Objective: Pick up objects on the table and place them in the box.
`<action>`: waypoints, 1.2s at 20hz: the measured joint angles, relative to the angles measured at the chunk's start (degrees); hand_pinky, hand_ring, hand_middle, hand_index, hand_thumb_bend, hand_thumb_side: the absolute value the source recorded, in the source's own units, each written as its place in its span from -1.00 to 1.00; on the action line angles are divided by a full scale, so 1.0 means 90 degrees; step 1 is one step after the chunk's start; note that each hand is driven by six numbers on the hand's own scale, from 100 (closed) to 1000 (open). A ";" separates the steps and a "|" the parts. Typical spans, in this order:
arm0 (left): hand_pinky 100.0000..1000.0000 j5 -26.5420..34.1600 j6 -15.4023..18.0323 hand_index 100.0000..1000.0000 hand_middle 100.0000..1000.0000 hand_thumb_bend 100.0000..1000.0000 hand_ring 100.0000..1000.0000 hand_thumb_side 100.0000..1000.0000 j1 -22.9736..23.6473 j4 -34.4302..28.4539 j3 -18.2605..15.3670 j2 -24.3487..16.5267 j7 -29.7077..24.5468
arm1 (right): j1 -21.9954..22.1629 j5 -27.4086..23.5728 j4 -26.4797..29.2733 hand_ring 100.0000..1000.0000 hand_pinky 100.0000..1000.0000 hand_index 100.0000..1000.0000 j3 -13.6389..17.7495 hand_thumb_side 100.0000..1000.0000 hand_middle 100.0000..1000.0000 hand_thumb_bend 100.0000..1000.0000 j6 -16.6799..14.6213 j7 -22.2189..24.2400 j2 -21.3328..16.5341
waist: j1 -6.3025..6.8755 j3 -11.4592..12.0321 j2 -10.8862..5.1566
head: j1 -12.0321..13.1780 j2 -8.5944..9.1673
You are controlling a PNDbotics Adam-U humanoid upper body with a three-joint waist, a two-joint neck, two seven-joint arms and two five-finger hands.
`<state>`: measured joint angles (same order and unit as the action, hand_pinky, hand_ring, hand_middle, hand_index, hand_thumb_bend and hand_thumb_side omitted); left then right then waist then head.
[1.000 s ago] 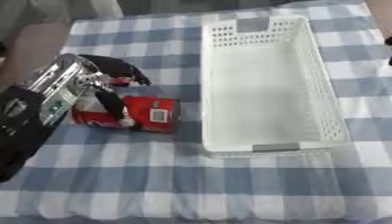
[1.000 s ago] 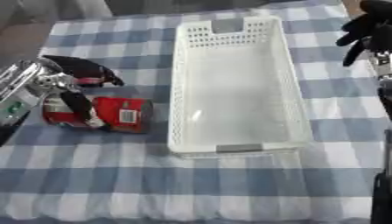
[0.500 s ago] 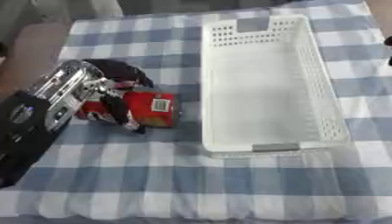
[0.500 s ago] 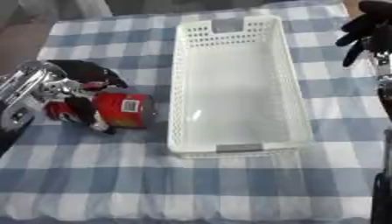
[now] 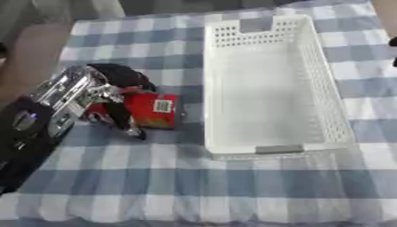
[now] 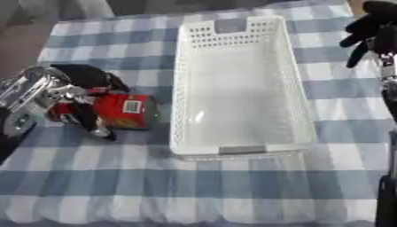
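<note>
Fingers of the robot's left hand (image 5: 108, 95) were still open around a red can (image 5: 152, 109) at the bench (image 5: 194, 186), just to the left of the white box (image 5: 271, 84). A second before, those same fingers were already around the can's far end, much as now; the thumb and fingers curled down on either side of it, with the labelled end of the can sticking out toward the box. The can also sat a little closer to the box's left wall than it had, though it was not touching that wall. Whether it had left the blue and white checked cloth could not be told.

The box, a long perforated tray, held nothing. It stood in the middle of the bench, its near short end carrying a grey handle strip.

The robot's right hand (image 6: 371, 27) hung in the air beyond the box's far right corner, dark fingers bent downward, holding nothing, as it had a second earlier.

Judging from this, the grasp was yet to be made. The can would need to clear the box's left rim before being let go inside.
</note>
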<state>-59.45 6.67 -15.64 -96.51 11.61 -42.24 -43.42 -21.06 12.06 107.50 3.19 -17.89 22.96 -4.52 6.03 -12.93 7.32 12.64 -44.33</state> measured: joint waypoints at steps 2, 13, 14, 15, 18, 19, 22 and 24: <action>0.30 -0.0009 -0.0002 0.92 0.63 0.17 0.46 0.12 0.0000 0.0065 0.0006 0.0002 0.0083 | 0.0000 -0.0006 0.0000 0.01 -0.45 0.60 0.0000 0.53 0.12 -1.00 0.0000 0.0001 0.0000 | 0.0000 0.0000 0.0000 | -0.0001 0.0000; 0.18 -0.0194 -0.0112 0.78 0.53 0.16 0.35 -0.14 -0.0002 0.0142 0.0030 0.0053 0.0700 | -0.0001 -0.0041 0.0000 0.01 -0.45 0.60 -0.0002 0.53 0.12 -1.00 -0.0001 0.0006 0.0003 | -0.0004 0.0000 0.0000 | -0.0002 0.0000; 0.19 -0.0230 -0.0114 0.80 0.54 0.17 0.36 -0.12 -0.0003 0.0142 0.0031 0.0053 0.0725 | -0.0001 -0.0041 0.0000 0.01 -0.45 0.60 -0.0002 0.53 0.12 -1.00 -0.0001 0.0007 0.0004 | -0.0004 0.0000 0.0000 | -0.0002 0.0000; 0.21 -0.0259 -0.0120 0.82 0.55 0.19 0.38 -0.11 -0.0003 0.0142 0.0031 0.0053 0.0733 | -0.0001 -0.0041 0.0000 0.01 -0.45 0.60 -0.0002 0.53 0.12 -1.00 -0.0001 0.0007 0.0004 | -0.0004 0.0000 0.0000 | -0.0002 0.0000; 0.29 -0.0343 -0.0098 0.90 0.61 0.21 0.46 0.00 -0.0003 0.0149 0.0032 0.0053 0.0682 | -0.0001 -0.0041 0.0000 0.01 -0.45 0.60 -0.0002 0.53 0.12 -1.00 -0.0010 0.0017 0.0004 | -0.0003 -0.0001 0.0000 | -0.0002 0.0000; 0.33 -0.0365 -0.0082 0.95 0.64 0.22 0.50 0.08 -0.0003 0.0160 0.0032 0.0053 0.0620 | -0.0001 -0.0041 0.0000 0.01 -0.45 0.60 -0.0002 0.53 0.12 -1.00 -0.0010 0.0017 0.0004 | -0.0003 -0.0001 0.0000 | -0.0002 0.0000; 0.44 -0.0392 0.0001 1.00 0.70 0.23 0.58 0.19 -0.0003 0.0187 0.0033 0.0058 0.0321 | -0.0001 -0.0041 0.0000 0.01 -0.45 0.60 -0.0002 0.53 0.12 -1.00 -0.0001 0.0027 0.0004 | 0.0000 -0.0002 0.0000 | -0.0002 0.0000; 0.48 -0.0391 0.0063 1.00 0.72 0.24 0.62 0.23 -0.0003 0.0200 0.0033 0.0079 0.0096 | -0.0001 -0.0041 0.0000 0.01 -0.45 0.60 -0.0002 0.53 0.12 -1.00 0.0004 0.0032 0.0004 | 0.0001 -0.0003 0.0000 | -0.0002 0.0000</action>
<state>-62.97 7.24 -15.66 -94.71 11.91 -41.53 -42.55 -21.06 11.69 107.50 3.17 -17.85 23.25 -4.49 6.04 -12.96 7.32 12.62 -44.33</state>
